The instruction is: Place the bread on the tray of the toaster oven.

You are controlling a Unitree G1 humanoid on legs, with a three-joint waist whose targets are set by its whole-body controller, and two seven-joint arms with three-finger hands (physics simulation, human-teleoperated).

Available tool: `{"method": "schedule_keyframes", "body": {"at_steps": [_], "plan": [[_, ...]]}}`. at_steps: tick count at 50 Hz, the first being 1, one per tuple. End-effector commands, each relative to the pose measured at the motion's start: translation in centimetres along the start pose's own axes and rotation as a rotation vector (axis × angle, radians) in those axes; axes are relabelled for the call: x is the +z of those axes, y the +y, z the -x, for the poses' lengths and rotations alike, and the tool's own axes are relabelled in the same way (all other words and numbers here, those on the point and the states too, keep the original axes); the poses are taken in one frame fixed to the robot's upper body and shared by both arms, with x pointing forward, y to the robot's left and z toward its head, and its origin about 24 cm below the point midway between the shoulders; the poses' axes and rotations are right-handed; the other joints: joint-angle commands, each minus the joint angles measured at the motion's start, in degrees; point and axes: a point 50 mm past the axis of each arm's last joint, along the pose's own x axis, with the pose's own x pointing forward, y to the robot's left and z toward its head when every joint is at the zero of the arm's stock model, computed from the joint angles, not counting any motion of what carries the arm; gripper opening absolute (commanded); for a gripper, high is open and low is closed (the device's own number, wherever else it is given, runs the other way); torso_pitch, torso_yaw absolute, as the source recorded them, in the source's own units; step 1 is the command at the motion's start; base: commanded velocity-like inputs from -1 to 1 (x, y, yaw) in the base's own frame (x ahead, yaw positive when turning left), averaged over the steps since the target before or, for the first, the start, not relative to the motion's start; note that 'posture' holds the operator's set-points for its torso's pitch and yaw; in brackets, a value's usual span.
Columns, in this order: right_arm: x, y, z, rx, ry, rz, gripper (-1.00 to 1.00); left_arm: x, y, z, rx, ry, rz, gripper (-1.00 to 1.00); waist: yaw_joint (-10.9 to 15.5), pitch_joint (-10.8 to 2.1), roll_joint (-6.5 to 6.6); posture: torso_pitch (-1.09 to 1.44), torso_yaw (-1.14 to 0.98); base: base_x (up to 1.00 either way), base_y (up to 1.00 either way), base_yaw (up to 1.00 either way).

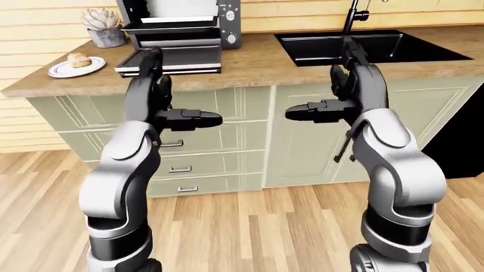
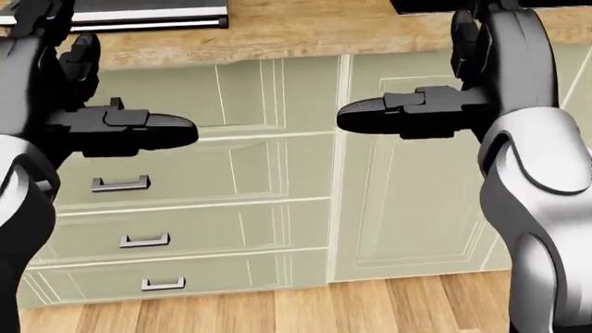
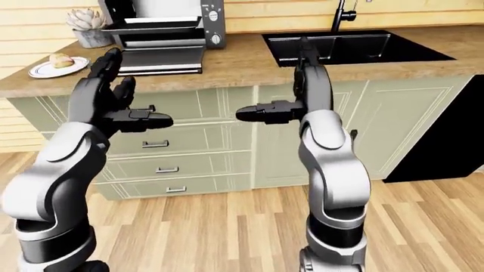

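A small bread roll point(image 1: 79, 59) lies on a white plate point(image 1: 66, 71) at the left end of the wooden counter. To its right stands the toaster oven point(image 1: 227, 20) with its door point(image 1: 170, 59) folded down flat and a dark tray point(image 1: 170, 26) in its mouth. Both my hands are raised below the counter edge, apart from the bread and the oven. My left hand point(image 3: 130, 95) is open, fingers up and thumb pointing inward. My right hand point(image 3: 281, 85) mirrors it, open and holding nothing. The head view shows the hands and the cabinet fronts.
A potted succulent point(image 1: 102, 27) stands behind the plate. A black sink point(image 1: 370, 44) with a faucet point(image 1: 352, 12) lies in the counter to the right. Pale green drawers point(image 2: 185, 173) and a cabinet door point(image 2: 416, 194) are below; wooden floor point(image 1: 249, 226) lies underneath.
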Motion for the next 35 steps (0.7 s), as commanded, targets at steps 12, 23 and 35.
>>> {"method": "schedule_keyframes", "body": {"at_steps": [12, 23, 35], "plan": [[1.96, 0.6, 0.31, 0.034, -0.101, -0.007, 1.0, 1.9, 0.76, 0.27, 0.039, -0.096, -0.006, 1.0, 0.29, -1.47, 5.99, 0.0, 0.0, 0.03, 0.33, 0.0], [2.11, 0.66, 0.48, 0.04, -0.099, -0.005, 1.0, 1.84, 0.79, 0.28, 0.04, -0.093, -0.01, 1.0, 0.07, -0.9, 0.21, 0.0, 0.0, 0.03, 0.34, 0.0], [2.25, 0.77, 0.51, 0.043, -0.104, -0.002, 1.0, 1.94, 0.72, 0.34, 0.034, -0.095, -0.009, 1.0, -0.04, -1.03, 3.02, 0.0, 0.0, 0.02, 0.34, 0.0]]}}
